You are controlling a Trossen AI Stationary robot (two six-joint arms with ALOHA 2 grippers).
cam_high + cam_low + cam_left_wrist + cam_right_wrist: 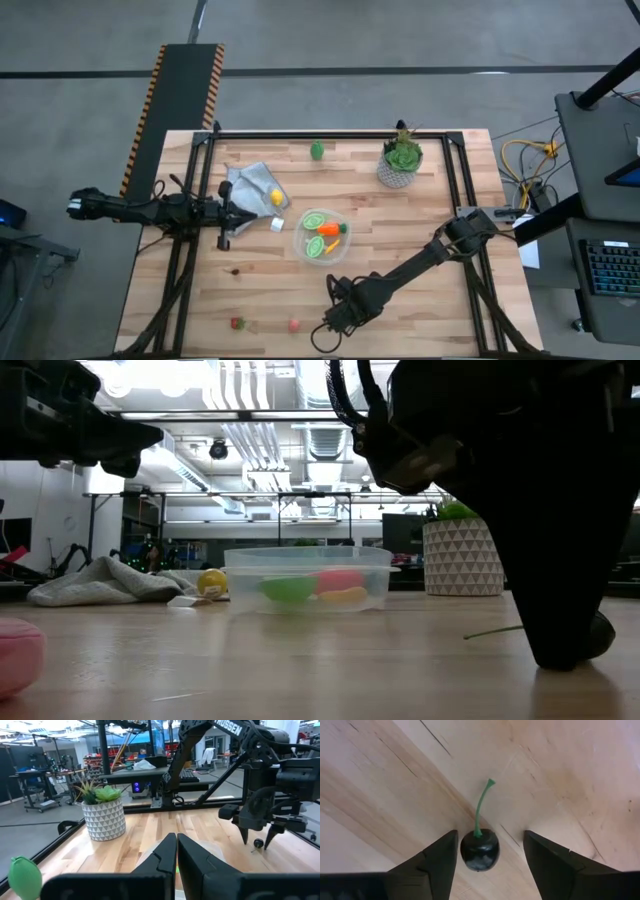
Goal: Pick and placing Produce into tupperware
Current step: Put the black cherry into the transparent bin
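Note:
A dark toy cherry (479, 850) with a green stem lies on the wood near the table's near edge. My right gripper (490, 855) points down over it, open, with one finger on each side and a gap to both. The left wrist view shows that gripper (257, 837) from afar. The clear tupperware (320, 237) stands mid-table and holds green and orange produce. My left gripper (176, 851) is shut and hovers left of the tupperware, beside a grey cloth (250, 183). A yellow lemon (276, 197) rests on the cloth.
A potted plant (400, 160) and a green piece (317, 150) sit near the far edge. A white cube (277, 226) lies left of the tupperware. A red piece (237, 323) and a pink one (293, 324) lie at the near edge, left of my right gripper.

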